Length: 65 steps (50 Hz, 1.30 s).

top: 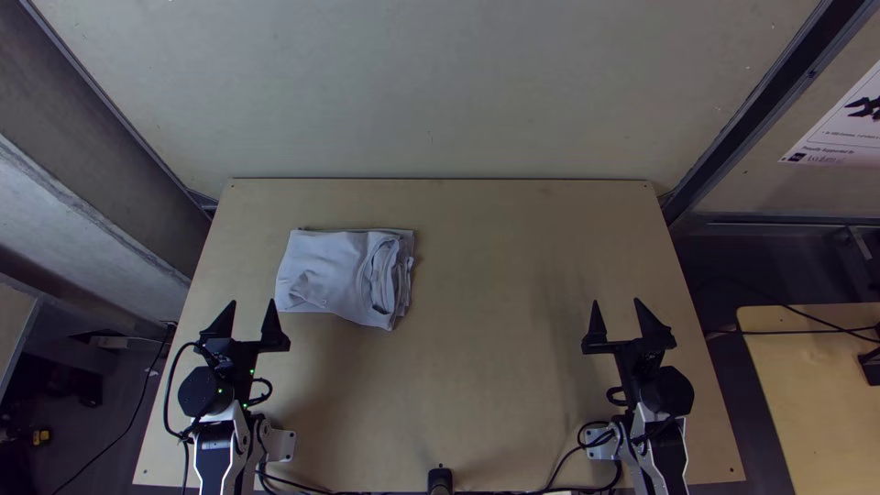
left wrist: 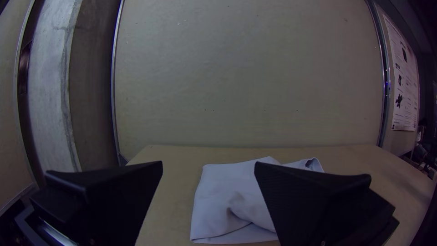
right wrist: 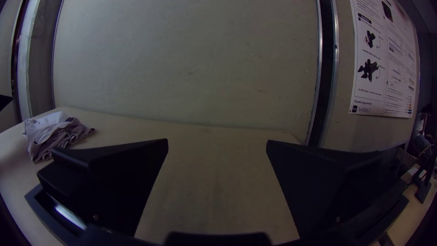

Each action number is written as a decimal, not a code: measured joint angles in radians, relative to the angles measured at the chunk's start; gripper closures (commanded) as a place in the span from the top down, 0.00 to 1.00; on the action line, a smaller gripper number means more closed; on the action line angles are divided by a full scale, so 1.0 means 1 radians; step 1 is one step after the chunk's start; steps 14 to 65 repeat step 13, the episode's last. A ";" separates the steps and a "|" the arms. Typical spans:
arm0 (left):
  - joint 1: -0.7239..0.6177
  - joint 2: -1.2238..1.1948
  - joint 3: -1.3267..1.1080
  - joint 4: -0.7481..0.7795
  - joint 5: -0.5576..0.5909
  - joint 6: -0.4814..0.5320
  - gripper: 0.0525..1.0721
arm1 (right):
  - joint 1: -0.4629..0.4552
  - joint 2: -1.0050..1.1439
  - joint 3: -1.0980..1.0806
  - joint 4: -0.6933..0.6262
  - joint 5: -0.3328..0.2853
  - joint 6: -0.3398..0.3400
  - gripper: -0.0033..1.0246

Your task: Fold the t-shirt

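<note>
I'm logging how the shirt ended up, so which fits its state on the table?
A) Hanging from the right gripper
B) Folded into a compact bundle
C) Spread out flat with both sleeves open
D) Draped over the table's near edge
B: the t-shirt lies as a small, layered packet on the table.

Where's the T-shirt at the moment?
In the top view, the T-shirt lies folded in a compact bundle on the table's left half, just up and to the right of the open left gripper.
</note>
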 measured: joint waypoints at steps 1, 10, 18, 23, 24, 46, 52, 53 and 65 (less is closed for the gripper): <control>0.000 0.000 0.000 0.000 0.000 0.000 0.95 | 0.000 0.000 0.000 0.000 0.000 0.000 0.96; 0.000 0.000 -0.001 0.004 0.000 0.000 0.95 | 0.000 0.000 0.000 0.000 0.000 0.000 0.96; 0.000 0.000 -0.003 0.009 0.000 0.000 0.95 | 0.000 0.000 0.000 0.000 0.000 0.000 0.96; 0.000 0.000 -0.003 0.009 0.000 0.000 0.95 | 0.000 0.000 0.000 0.000 0.000 0.000 0.96; 0.000 0.000 -0.003 0.009 0.000 0.000 0.95 | 0.000 0.000 0.000 0.000 0.000 0.000 0.96; 0.000 0.000 -0.003 0.009 0.000 0.000 0.95 | 0.000 0.000 0.000 0.000 0.000 0.000 0.96; 0.000 0.000 -0.003 0.009 0.000 0.000 0.95 | 0.000 0.000 0.000 0.000 0.000 0.000 0.96; 0.000 0.000 -0.003 0.009 0.000 0.000 0.95 | 0.000 0.000 0.000 0.000 0.000 0.000 0.96; 0.000 0.000 -0.003 0.009 0.000 0.000 0.95 | 0.000 0.000 0.000 0.000 0.000 0.000 0.96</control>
